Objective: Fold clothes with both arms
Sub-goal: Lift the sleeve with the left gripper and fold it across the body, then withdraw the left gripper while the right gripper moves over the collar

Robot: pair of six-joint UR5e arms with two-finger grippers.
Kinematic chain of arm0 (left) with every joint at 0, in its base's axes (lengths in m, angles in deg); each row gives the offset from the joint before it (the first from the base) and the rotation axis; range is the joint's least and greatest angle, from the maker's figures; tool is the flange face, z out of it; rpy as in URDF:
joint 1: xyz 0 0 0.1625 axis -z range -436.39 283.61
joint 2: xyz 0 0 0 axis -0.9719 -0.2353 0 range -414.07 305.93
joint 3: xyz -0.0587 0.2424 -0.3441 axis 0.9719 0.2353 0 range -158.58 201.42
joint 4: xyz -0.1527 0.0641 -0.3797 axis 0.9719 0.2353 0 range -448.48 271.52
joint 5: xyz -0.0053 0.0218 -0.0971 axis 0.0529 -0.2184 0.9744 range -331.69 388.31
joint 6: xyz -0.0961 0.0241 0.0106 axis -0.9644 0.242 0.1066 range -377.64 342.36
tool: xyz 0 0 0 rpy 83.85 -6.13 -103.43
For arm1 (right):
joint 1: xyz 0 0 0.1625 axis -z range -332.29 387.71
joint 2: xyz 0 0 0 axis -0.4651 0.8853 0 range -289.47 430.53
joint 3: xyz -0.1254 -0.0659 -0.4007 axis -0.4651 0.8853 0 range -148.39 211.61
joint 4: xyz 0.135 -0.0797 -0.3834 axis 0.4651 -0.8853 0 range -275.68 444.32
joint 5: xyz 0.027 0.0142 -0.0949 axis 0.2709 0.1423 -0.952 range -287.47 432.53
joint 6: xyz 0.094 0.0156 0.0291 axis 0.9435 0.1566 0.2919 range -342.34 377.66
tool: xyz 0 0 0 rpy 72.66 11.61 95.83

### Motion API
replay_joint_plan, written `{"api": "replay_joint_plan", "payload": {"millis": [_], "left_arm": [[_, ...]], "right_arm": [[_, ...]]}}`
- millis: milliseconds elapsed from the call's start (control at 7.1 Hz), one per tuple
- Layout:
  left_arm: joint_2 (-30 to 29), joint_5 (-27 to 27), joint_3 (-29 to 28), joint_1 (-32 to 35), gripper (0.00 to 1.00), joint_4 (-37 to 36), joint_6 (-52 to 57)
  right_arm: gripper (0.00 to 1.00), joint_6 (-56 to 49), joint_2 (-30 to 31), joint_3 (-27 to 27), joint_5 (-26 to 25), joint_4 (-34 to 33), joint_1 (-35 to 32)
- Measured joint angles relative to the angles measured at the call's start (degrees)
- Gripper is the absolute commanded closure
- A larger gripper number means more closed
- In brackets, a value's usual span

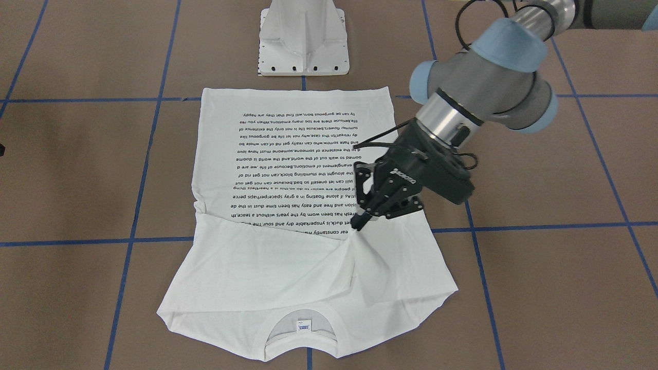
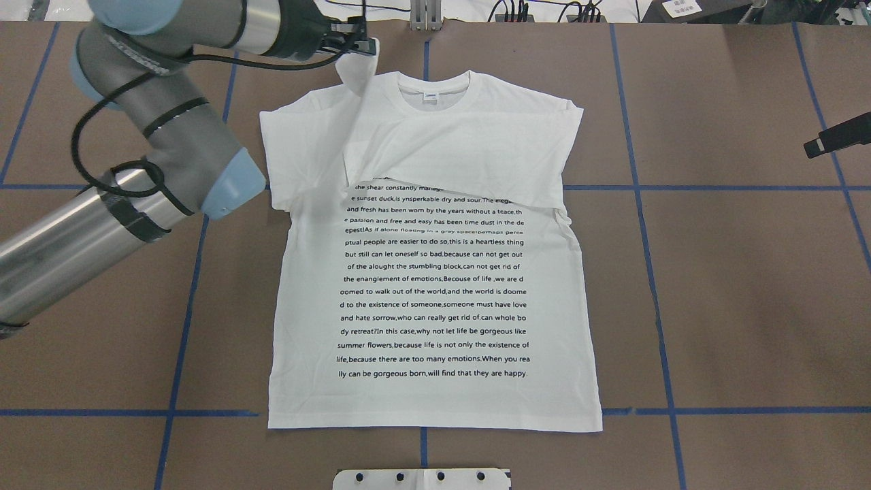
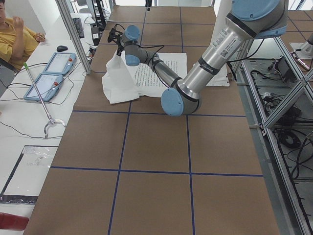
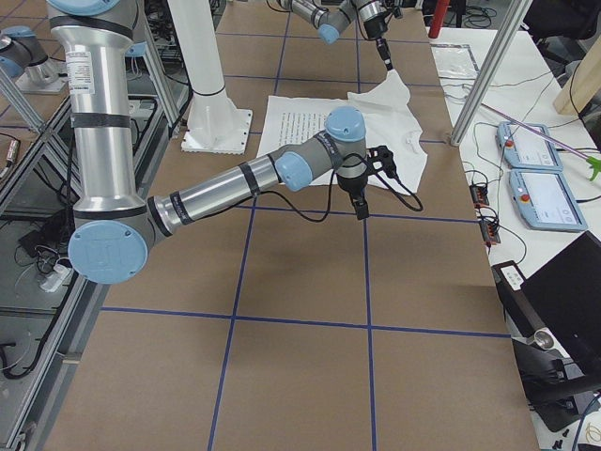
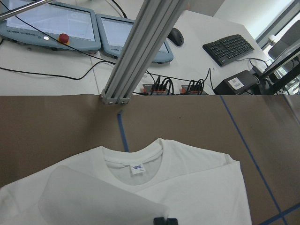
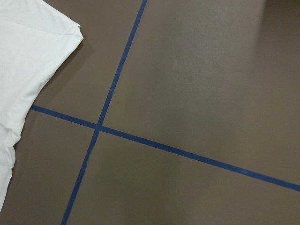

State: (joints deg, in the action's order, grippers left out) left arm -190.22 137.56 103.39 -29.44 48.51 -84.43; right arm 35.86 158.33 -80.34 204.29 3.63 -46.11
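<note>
The white T-shirt (image 1: 288, 154) lies flat, text side up, its collar (image 2: 435, 85) at the far edge from the robot. It also shows in the left wrist view (image 5: 187, 173) and the right wrist view (image 6: 28, 56). One sleeve is folded across the chest. My left gripper (image 1: 362, 222) is shut on a fold of shirt fabric by the other shoulder and holds it raised (image 2: 367, 49). Its shut fingertips (image 5: 165, 220) show above the collar. My right gripper (image 2: 811, 147) hangs empty above bare table beside the shirt (image 4: 363, 211), fingers apart.
The white metal pedestal base (image 1: 304, 46) stands just past the shirt's hem. Blue tape lines (image 6: 112, 89) grid the brown table. An aluminium post (image 5: 140, 47), teach pendants (image 3: 49, 73) and an operator (image 3: 14, 34) are beyond the table's far edge.
</note>
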Motion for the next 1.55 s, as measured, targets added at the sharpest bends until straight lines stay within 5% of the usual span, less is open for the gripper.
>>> {"api": "replay_joint_plan", "payload": {"millis": [282,422,563,986,1267,1549], "left_arm": [[-4.03,-5.41,-2.0,-7.75,1.0,0.42,-0.72],[-4.99,-8.38,-2.97,-11.65,0.77,0.58,0.36],[-5.78,-11.24,-4.78,-14.56,0.01,0.8,0.9],[-6.67,-12.94,-7.5,-17.77,0.0,0.34,1.43],[-4.09,-9.63,-1.03,-16.36,0.0,-7.84,7.86],[4.02,-2.8,9.59,-9.96,0.0,-16.28,17.46]], "right_arm": [[0.0,0.0,0.09,0.05,-0.05,0.0,-0.02],[0.0,0.0,0.11,0.08,-0.1,0.0,-0.06],[0.0,0.02,0.11,0.15,-0.15,0.0,-0.07],[0.0,0.39,-0.29,0.3,-0.17,0.0,0.05],[0.0,7.96,-4.55,0.2,-0.78,0.04,2.71],[0.0,22.41,-13.28,1.15,-8.64,-0.41,13.04]]}}
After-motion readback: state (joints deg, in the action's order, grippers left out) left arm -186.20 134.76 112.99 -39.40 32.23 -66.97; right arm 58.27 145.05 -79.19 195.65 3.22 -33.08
